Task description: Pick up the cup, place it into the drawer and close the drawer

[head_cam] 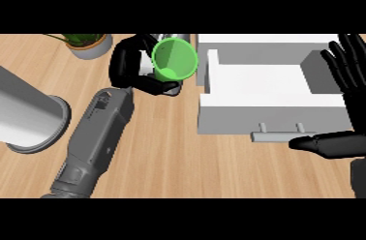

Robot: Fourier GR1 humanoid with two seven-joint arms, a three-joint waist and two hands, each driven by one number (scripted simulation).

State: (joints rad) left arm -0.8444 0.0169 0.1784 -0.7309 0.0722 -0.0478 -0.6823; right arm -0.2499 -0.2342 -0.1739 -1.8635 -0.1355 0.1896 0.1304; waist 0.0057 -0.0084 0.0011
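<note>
The left hand (129,65) is curled round the green cup (175,59), with its fingers and thumb clamped on the cup's sides. That leaves the open mouth uncovered, tipped toward the view. The cup sits toward the far edge of the desk (186,166), just beside the left wall of the white drawer (271,115) and not yet over its hollow. The drawer is pulled out, so its inside lies open from above, and its handle (280,135) faces the desk's near edge, ready for a push. I judge the carry to be about midway, with a short sideways move right to go. The right hand (354,89) rests open at the right edge, fingers up, out of the cup's path.
</note>
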